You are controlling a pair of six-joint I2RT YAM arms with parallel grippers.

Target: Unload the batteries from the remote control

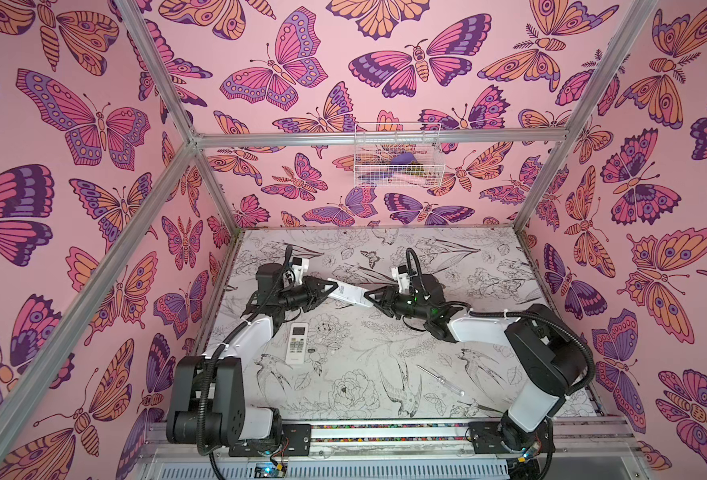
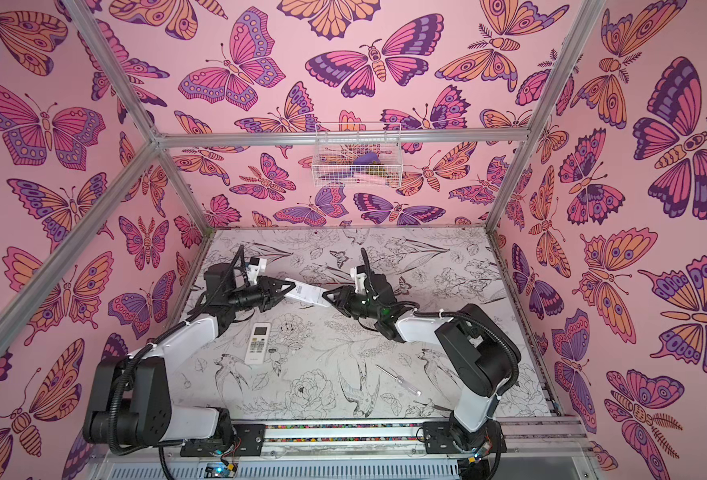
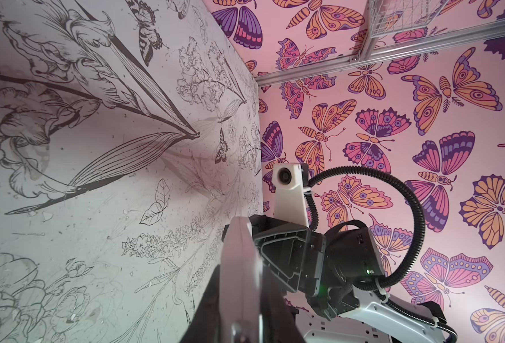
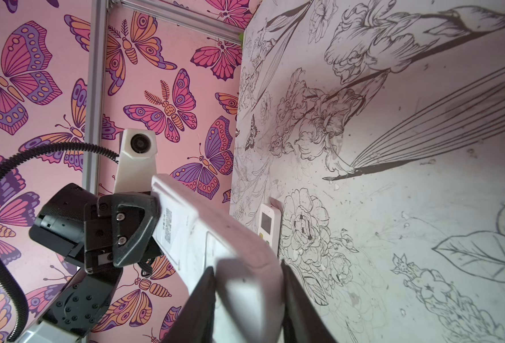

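A white remote control (image 1: pixel 349 295) (image 2: pixel 307 293) hangs above the table's far middle, its labelled back upward, held between both arms. My left gripper (image 1: pixel 335 286) (image 3: pixel 241 297) is shut on one end, the remote (image 3: pixel 239 267) edge-on between its fingers. My right gripper (image 1: pixel 366 297) (image 4: pixel 248 297) is shut on the other end, both fingers against the rounded tip of the remote (image 4: pixel 192 234). The batteries are hidden.
A second white remote (image 1: pixel 298 344) (image 2: pixel 257 344) (image 4: pixel 267 221) lies face up on the table near the left arm. A clear-handled screwdriver (image 1: pixel 441 380) (image 2: pixel 397 380) lies toward the front right. A wire basket (image 1: pixel 397 156) hangs on the back wall.
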